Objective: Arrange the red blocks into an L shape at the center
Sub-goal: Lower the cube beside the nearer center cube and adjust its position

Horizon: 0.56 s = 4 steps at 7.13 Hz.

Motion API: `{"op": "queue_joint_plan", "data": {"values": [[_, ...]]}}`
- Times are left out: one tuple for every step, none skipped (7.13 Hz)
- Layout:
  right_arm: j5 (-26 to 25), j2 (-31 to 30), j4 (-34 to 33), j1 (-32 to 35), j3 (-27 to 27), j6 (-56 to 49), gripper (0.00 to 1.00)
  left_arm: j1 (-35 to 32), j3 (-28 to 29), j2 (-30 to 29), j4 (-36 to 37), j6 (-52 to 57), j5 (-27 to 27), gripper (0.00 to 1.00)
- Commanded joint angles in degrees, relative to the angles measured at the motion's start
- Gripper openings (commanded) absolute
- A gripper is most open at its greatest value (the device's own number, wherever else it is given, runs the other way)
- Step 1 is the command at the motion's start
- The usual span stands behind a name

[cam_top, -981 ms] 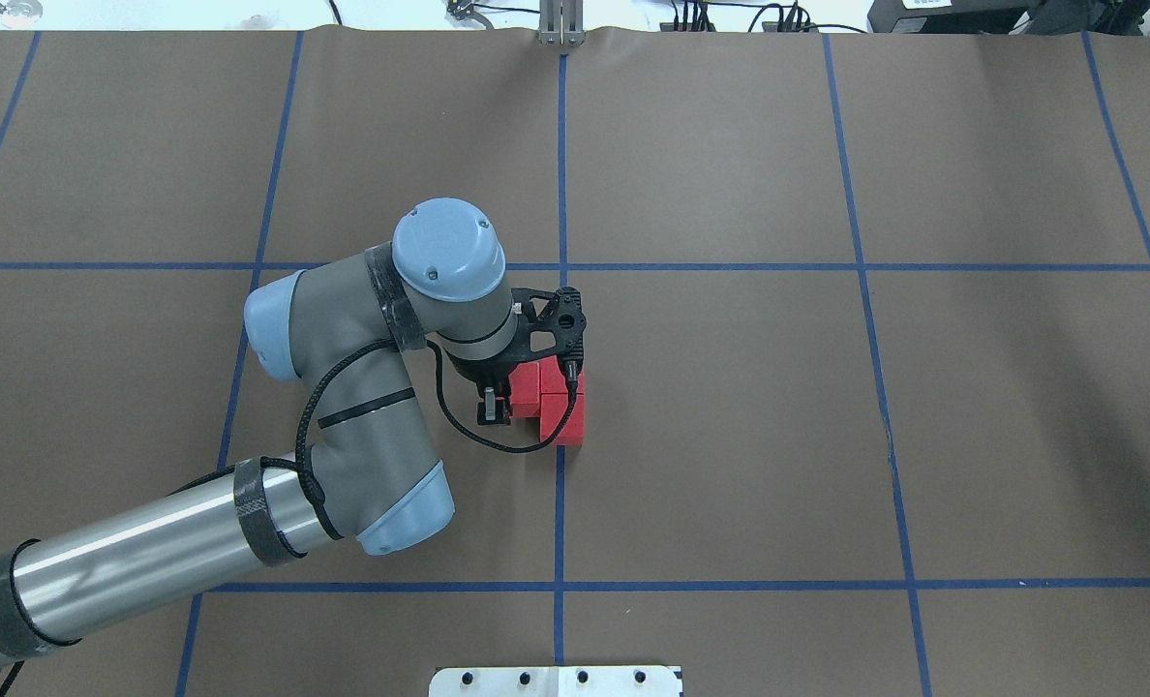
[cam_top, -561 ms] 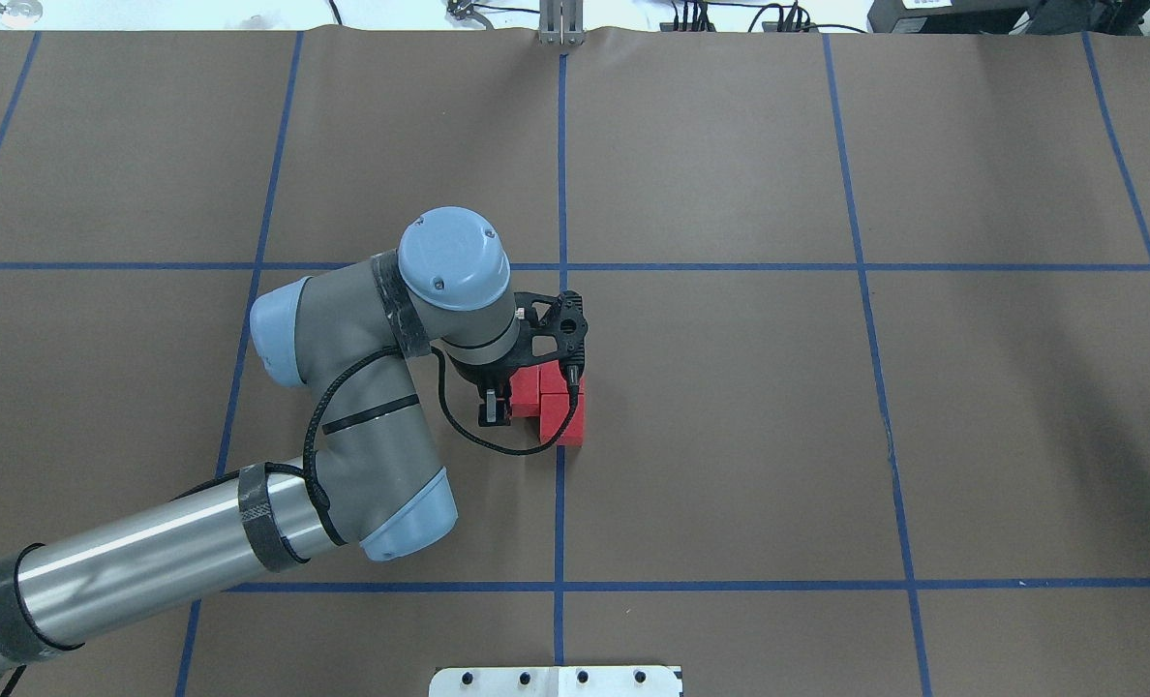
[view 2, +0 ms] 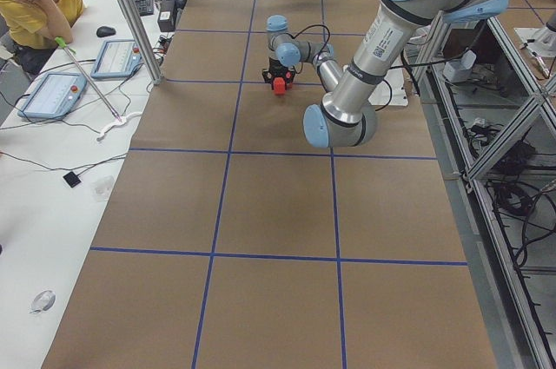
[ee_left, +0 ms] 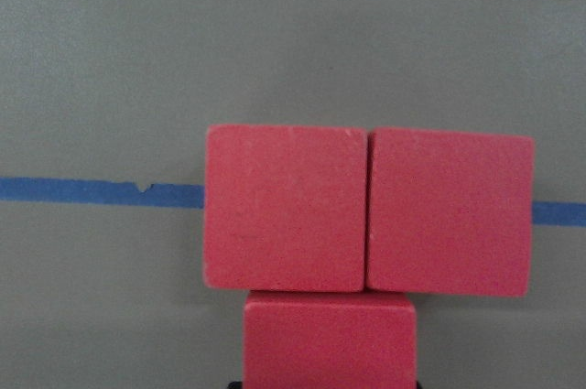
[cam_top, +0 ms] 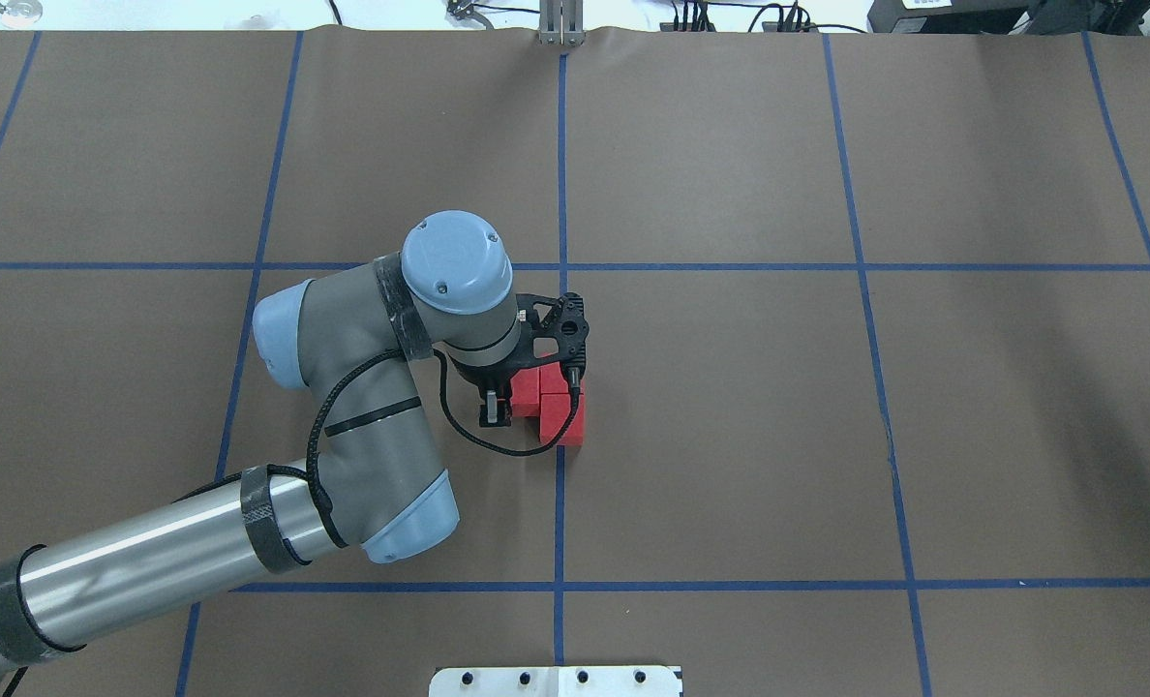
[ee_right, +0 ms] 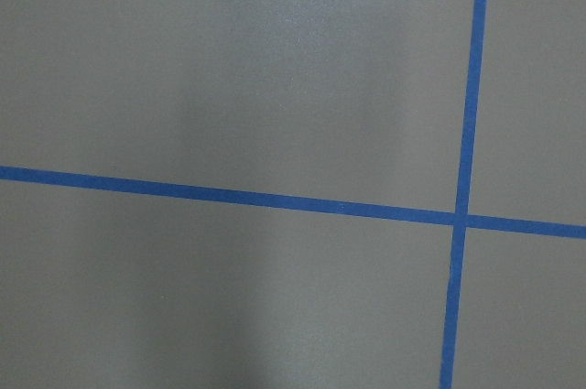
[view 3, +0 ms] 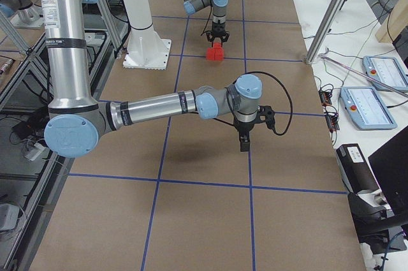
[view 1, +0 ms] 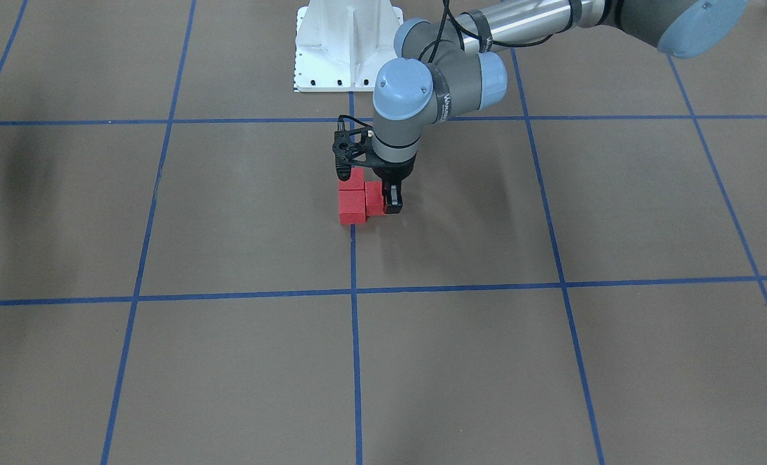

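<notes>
Three red blocks sit touching on the brown floor at the center [cam_top: 559, 469]. Two form a row on the blue tape line [ee_left: 286, 209] [ee_left: 449, 213], and the third [ee_left: 330, 339] butts against the sides of both, across their seam. In the overhead view the row [cam_top: 572, 418] is partly under the wrist camera. My left gripper [cam_top: 493, 410] [view 1: 393, 201] is partly open, holding the third block [cam_top: 525, 392] [view 1: 374, 197]. My right gripper [view 3: 244, 143] hangs over bare floor far to the right; I cannot tell whether it is open or shut.
The white robot base plate [view 1: 348, 45] [cam_top: 556, 681] lies at the robot's side of the floor. A person [view 2: 35, 0] sits at a side table with tablets beyond the far edge. Aluminium posts [view 3: 328, 16] stand along that edge.
The left arm's wrist and elbow have drifted slightly to the right. The red blocks and the gripper tip stay in the same place.
</notes>
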Motion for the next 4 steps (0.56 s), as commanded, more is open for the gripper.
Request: {"op": "queue_joint_plan", "data": {"values": [[0.0,0.1,0.0,0.0,0.0,0.1,1.0,0.0,0.1,-0.1,0.0,0.2,-0.1,0.2],[0.0,0.3,0.0,0.0,0.0,0.0,1.0,0.0,0.3,-0.2,0.0,0.2,-0.1,0.2],[0.0,0.4,-0.1,0.0,0.0,0.1,1.0,0.0,0.4,-0.2,0.0,0.2,-0.1,0.2],[0.0,0.4,-0.1,0.0,0.0,0.0,1.0,-0.1,0.4,-0.2,0.0,0.2,-0.1,0.21]]}}
